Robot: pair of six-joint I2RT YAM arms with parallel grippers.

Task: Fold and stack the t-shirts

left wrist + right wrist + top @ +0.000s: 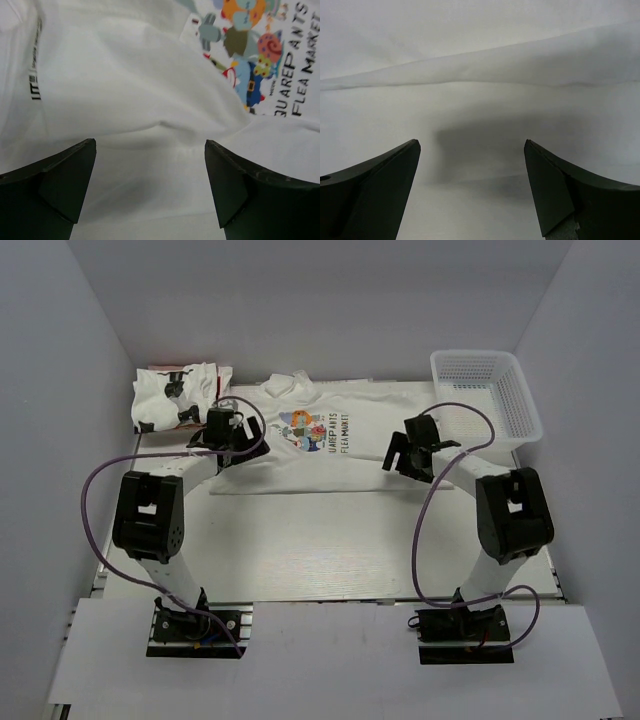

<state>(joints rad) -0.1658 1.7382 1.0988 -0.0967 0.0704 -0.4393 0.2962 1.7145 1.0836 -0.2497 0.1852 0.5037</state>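
While shirt (320, 440) lay flat, print up, on table (330, 550), its near side was folded over; rest of folding and stacking seemingly left. Left pincer (225, 435) hung over shirt's left side, right pincer (410, 455) over its right: both wide open, empty. Count: one partly folded shirt; one crumpled bundle (180, 398) left of shirt, contents uncountable; one basket (520, 400) right of shirt.

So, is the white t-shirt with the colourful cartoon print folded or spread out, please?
Partly folded: the white cartoon-print t-shirt lies flat, print up, though cloth laps over the print's edge.
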